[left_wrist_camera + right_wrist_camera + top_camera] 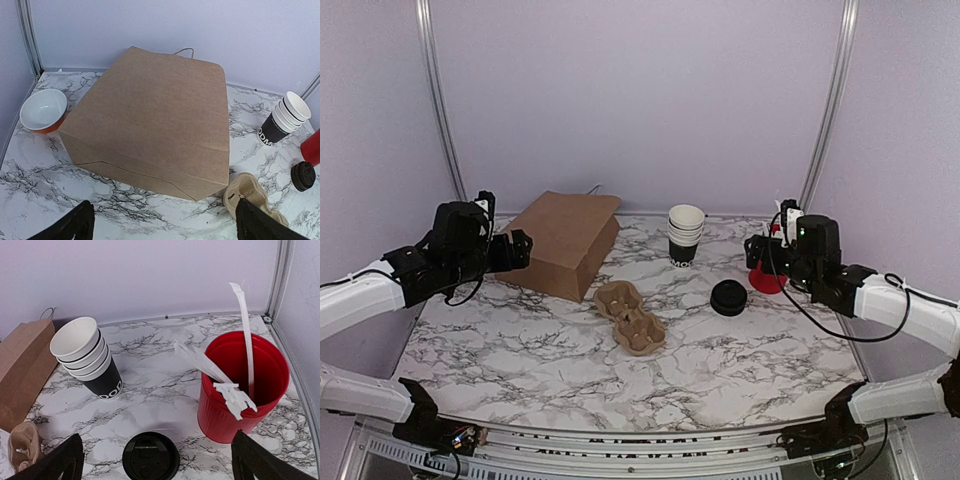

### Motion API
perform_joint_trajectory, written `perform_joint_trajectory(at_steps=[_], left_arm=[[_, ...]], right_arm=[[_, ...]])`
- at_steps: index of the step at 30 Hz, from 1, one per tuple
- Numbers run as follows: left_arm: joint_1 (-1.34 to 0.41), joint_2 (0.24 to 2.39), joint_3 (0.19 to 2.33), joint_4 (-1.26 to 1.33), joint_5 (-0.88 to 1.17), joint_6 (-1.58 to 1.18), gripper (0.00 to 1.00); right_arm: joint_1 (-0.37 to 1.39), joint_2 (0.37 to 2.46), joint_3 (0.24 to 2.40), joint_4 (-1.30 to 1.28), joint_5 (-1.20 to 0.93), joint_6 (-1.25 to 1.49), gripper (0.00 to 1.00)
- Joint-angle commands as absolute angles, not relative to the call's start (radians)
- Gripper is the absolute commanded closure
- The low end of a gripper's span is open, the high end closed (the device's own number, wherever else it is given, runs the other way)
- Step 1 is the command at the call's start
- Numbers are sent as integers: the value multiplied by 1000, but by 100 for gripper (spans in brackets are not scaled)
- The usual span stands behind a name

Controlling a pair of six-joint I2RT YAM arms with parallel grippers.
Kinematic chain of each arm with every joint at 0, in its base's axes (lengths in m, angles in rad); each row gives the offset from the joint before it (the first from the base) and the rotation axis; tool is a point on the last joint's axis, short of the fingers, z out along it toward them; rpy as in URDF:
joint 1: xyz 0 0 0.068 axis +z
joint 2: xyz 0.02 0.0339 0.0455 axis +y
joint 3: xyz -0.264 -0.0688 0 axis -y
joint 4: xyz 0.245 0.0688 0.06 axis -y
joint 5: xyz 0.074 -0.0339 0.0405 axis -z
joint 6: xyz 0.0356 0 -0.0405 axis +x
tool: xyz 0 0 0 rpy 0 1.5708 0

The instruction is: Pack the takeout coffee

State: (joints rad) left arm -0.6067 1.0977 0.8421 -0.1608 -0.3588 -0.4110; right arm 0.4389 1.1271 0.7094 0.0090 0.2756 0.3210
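Black left gripper (519, 248) gapes empty at frame left, near the paper bag (565, 245) lying on its side. Centre, the nested cups (685, 236) may lift together. I see no lidded coffee. Far right, the right gripper (756, 250), wide and empty, could topple the red holder (767, 281).

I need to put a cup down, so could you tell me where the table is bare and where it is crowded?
Bare: the near strip of table in front of the cup carrier, and the patch between carrier, cup stack and lids. Crowded: back left, paper bag and bowl; back right, by the red cup.
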Motion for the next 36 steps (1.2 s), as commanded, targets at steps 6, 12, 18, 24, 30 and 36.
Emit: perform_joint_trajectory(at_steps=[6,12,18,24,30,36], left_arm=[[-606,1133,859,-114,-402,-526,1],[-606,1156,855,-126,-395,-619,1],[-599,1195,853,-126,-385,-733,1],[-540,1254,859,-121,-289,-857,1],[-517,1270,822,-50,-205,-911,1],[-517,1268,778,-18,-165,-931,1]], right_arm=[[434,1078,729,-14,251,295,0],[439,1059,720,-38,175,246,0],[551,1072,750,-111,247,228,0],[586,1084,748,-107,185,280,0],[593,1111,746,-104,117,311,0],[598,1164,766,-143,89,320,0]])
